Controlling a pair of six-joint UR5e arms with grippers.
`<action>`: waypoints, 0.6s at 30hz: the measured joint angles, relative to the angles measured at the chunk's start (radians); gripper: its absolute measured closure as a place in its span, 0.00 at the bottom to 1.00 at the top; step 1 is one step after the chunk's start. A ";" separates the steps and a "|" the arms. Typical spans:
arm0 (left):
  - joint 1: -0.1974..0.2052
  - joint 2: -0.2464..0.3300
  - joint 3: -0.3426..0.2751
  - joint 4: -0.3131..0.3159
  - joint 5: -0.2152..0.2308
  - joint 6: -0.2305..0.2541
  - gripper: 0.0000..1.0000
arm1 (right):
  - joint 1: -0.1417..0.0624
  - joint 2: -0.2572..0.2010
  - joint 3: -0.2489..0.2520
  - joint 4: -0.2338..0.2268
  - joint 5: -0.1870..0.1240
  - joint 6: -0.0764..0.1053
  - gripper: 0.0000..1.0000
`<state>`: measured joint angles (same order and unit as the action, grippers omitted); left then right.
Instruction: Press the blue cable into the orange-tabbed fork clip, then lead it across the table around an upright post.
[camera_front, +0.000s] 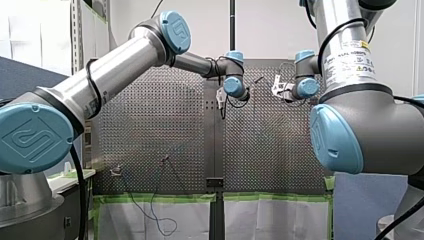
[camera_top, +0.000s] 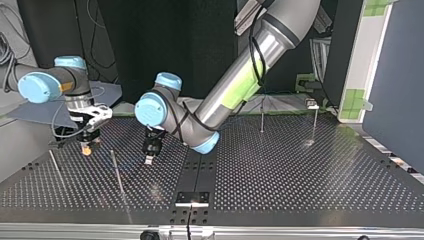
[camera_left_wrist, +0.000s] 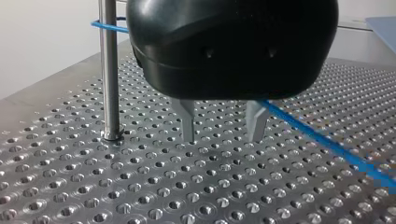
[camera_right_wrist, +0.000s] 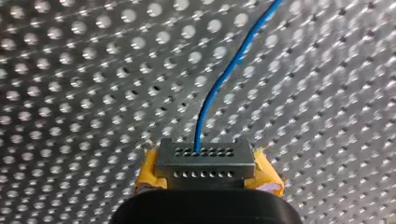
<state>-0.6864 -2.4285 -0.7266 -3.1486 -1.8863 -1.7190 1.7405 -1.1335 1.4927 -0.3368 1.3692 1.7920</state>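
Right fingers (camera_right_wrist: 233, 163) around grey block on blue cable (camera_right_wrist: 218, 81)

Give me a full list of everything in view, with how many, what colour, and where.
blue cable: one, blue, leaves my right hand, passes behind the post beside my left hand.
upright posts: four, metal, two at the top view's left, two far right.
perforated table: one, silver, dark middle strip.
green tape: strip, green, table's near edge in the front view.
arms: two, silver with light-blue joints, my left arm at the front view's left, my right arm at its right.
my left hand: one, black, metal fingers open, empty, over the table.
my right hand: one, yellow pads, shut on the grey block on the cable.
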 joint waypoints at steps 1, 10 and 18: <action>0.000 0.000 0.000 0.000 -0.002 0.001 0.41 | 0.000 0.000 0.009 -0.009 0.004 0.007 1.00; 0.001 0.000 0.000 -0.003 -0.016 0.015 0.28 | 0.000 0.015 0.088 -0.087 0.059 0.055 1.00; 0.005 0.000 0.000 -0.003 -0.040 0.016 0.00 | -0.009 0.088 0.167 -0.168 0.070 0.045 1.00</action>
<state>-0.6809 -2.4287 -0.7267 -3.1514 -1.9258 -1.7027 1.7319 -1.0451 1.6601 -0.5048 1.4387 1.8373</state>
